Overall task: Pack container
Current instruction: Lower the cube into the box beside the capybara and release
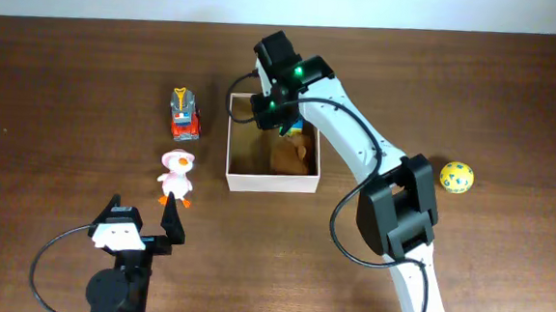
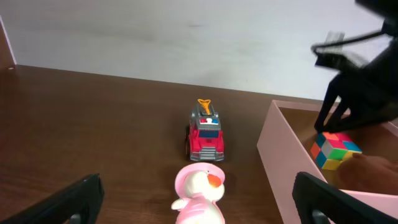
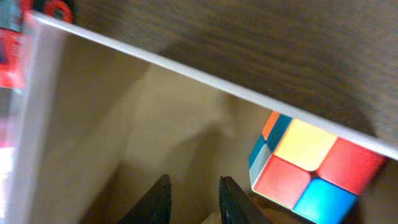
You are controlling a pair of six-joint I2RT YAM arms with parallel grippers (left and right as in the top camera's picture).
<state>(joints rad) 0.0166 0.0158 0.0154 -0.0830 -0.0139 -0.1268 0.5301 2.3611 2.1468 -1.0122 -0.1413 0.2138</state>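
Black fingers of the right gripper (image 3: pixel 193 180) were drawn nearly together, with a thin gap and nothing clamped between them. They were down inside the container (image 1: pixel 269 183), near its far wall, over bare tan floor. A multicolour cube (image 3: pixel 311 168) sat just beside them in the container's far-right corner, tight to the wall. A brown lump (image 1: pixel 288 155) lay in the container too, on the near side of the cube; couldn't tell what it was. The container itself sat about mid-table (image 1: pixel 70 85), a bit toward the far edge, square to it, with its open top up. The left gripper (image 1: pixel 142 215) was near the front edge, left of the container and well apart from it, with its jaws spread fully wide and gripping nothing, and its fingers (image 2: pixel 74 199) at the bottom corners of the left wrist view. A pink duck toy (image 1: pixel 175 176) lay on its back just ahead of those jaws, not touching them. A red and grey toy truck (image 1: pixel 185 115) was beyond the duck, beside the container's left wall with a gap between. A yellow spotted ball (image 1: pixel 456 177) was off toward the right edge, well clear of the container.
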